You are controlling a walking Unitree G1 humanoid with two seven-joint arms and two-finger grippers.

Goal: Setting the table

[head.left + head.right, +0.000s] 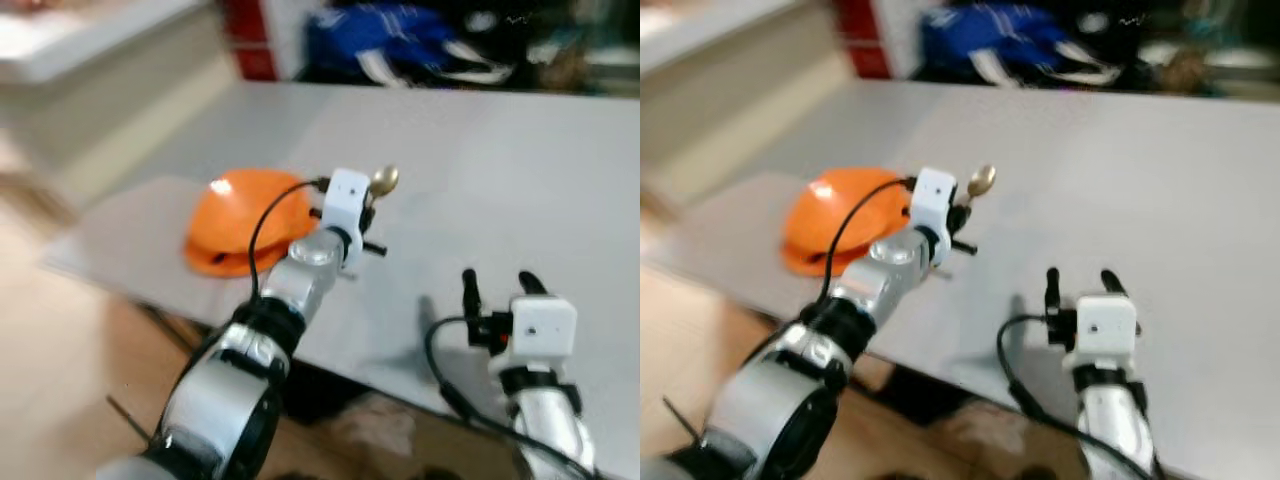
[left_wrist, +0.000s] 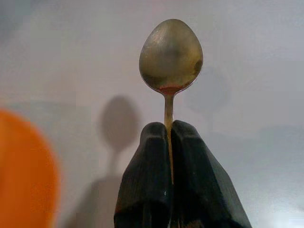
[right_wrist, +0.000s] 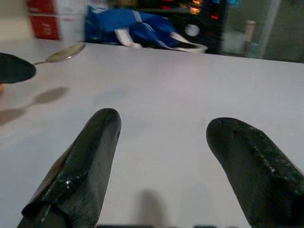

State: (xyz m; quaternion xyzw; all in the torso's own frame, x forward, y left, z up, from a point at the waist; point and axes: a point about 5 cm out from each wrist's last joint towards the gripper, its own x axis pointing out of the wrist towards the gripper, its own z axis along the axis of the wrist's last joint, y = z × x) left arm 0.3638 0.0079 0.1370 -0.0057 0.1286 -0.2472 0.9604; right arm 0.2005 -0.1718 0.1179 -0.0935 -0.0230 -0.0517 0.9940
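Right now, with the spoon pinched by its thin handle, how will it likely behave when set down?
The spoon looks like stiff metal, so it should not bend. The left gripper clamps only its thin handle, so the bowl may pivot. Once laid on the smooth table, it could slide.

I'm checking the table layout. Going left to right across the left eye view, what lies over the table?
Orange bowl → left claw shut on the spoon → right claw, open, low above the white table.

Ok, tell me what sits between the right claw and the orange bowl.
The left claw holding the spoon over bare table, in the left eye view.
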